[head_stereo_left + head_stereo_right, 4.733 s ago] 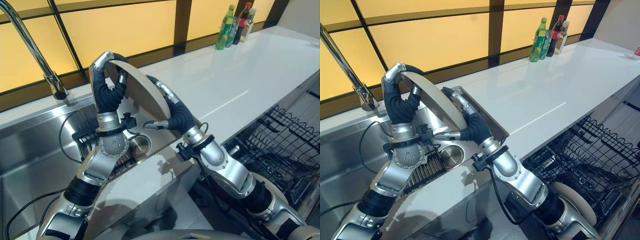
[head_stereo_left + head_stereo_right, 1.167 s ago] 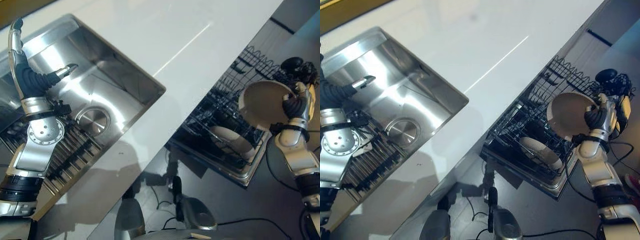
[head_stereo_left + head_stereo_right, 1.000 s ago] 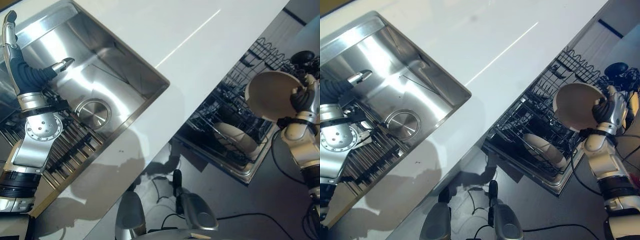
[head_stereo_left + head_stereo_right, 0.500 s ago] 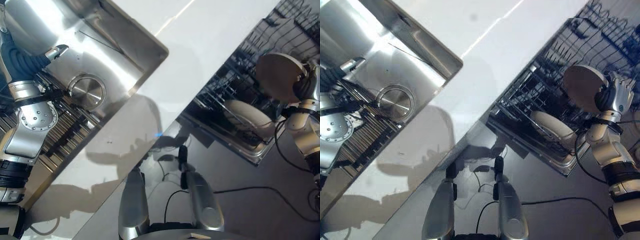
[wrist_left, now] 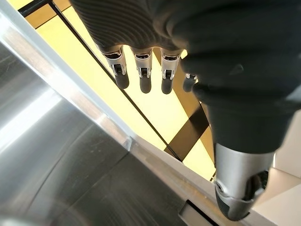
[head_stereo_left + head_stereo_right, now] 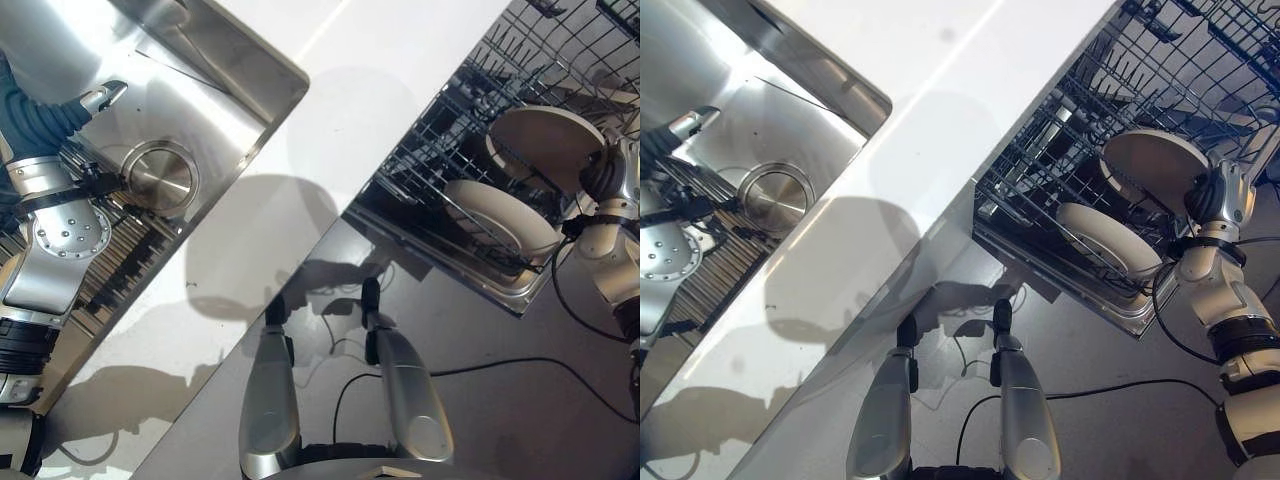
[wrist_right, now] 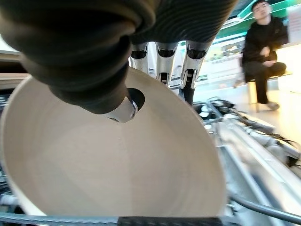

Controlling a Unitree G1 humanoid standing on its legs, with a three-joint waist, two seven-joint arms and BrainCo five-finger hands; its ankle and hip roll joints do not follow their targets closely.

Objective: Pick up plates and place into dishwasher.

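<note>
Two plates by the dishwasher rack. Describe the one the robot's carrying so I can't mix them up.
Start at the pulled-out wire dishwasher rack right of the white counter. The carried plate hangs over the rack's near end, pinched at its rim by the right hand. The other plate stands slotted in the rack, untouched.

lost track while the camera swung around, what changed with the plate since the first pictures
The round beige plate, first held by both hands above the steel sink, is now gripped by the right hand alone and lowered into the black wire dishwasher rack, behind the beige plate already standing there. The left hand let go and hangs open over the sink. The racked plate stayed put.
</note>
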